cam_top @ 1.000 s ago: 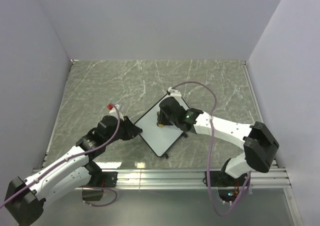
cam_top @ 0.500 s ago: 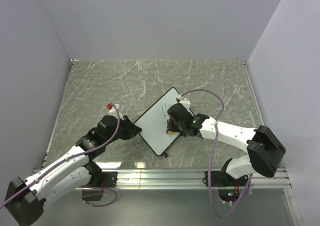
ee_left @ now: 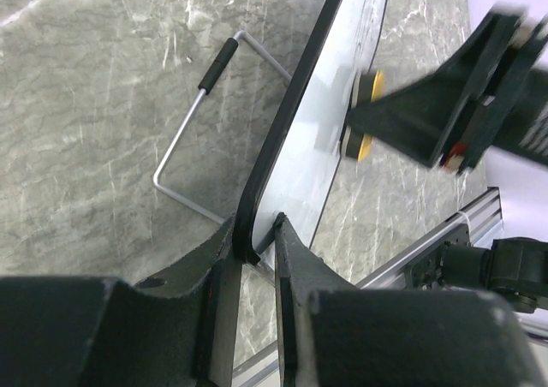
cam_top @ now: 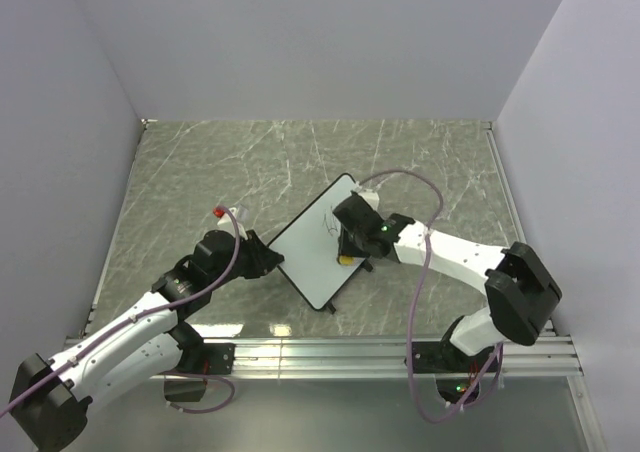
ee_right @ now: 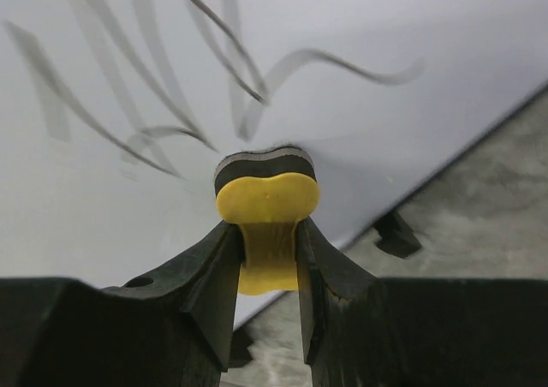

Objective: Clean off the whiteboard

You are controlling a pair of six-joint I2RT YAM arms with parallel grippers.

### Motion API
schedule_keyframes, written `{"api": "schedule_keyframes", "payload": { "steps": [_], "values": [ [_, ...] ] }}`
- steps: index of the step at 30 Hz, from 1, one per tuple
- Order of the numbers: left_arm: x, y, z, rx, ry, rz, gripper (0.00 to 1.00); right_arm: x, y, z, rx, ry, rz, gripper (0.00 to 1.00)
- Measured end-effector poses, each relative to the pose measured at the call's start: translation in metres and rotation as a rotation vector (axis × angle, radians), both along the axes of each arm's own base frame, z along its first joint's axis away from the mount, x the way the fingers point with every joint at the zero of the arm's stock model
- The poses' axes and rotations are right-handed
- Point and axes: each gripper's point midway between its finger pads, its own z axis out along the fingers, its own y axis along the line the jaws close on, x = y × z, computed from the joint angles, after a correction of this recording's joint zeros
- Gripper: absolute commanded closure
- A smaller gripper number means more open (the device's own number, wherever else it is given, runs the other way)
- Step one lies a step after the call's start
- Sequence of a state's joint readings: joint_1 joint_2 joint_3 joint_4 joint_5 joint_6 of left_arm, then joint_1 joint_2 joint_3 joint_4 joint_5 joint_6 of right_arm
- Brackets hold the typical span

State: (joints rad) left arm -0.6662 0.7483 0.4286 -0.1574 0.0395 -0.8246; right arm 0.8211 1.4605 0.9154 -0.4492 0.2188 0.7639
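Note:
The whiteboard [cam_top: 318, 247] lies tilted like a diamond on the table, white with a thin black frame. Black scribbles [cam_top: 328, 226] remain on its upper part and show close up in the right wrist view [ee_right: 214, 70]. My left gripper [cam_top: 272, 262] is shut on the board's left edge [ee_left: 282, 139]. My right gripper [cam_top: 347, 254] is shut on the yellow bone-shaped eraser [ee_right: 267, 220], whose dark pad presses on the board just below the scribbles. The eraser also shows in the left wrist view [ee_left: 366, 122].
A wire stand [ee_left: 193, 122] with a black grip sticks out behind the board. Walls close in the marble table [cam_top: 200, 172] on three sides. A metal rail [cam_top: 330, 350] runs along the near edge.
My right gripper with the eraser swept down the board from its middle towards the lower right, then edged back up. Scribbles came into view. The left arm held still.

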Motion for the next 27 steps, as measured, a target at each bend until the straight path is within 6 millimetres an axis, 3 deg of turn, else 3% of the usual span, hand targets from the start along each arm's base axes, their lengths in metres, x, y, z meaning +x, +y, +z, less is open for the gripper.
{"api": "schedule_keyframes", "payload": {
  "steps": [8,12,20,27],
  "values": [
    [0.000,-0.001,0.001,-0.004,-0.005,-0.008,1.00,0.057,0.065,0.071,0.153,-0.124,0.037,1.00],
    [0.000,-0.002,0.002,-0.007,-0.008,-0.009,1.00,0.079,0.083,0.089,0.186,-0.149,0.040,1.00],
    [0.001,-0.002,0.004,-0.013,-0.015,-0.009,1.00,0.091,0.070,0.075,0.195,-0.145,-0.001,1.00],
    [0.000,-0.002,0.002,-0.013,-0.010,-0.007,1.00,0.057,0.028,0.030,0.134,-0.095,-0.046,1.00]
  ]
}}
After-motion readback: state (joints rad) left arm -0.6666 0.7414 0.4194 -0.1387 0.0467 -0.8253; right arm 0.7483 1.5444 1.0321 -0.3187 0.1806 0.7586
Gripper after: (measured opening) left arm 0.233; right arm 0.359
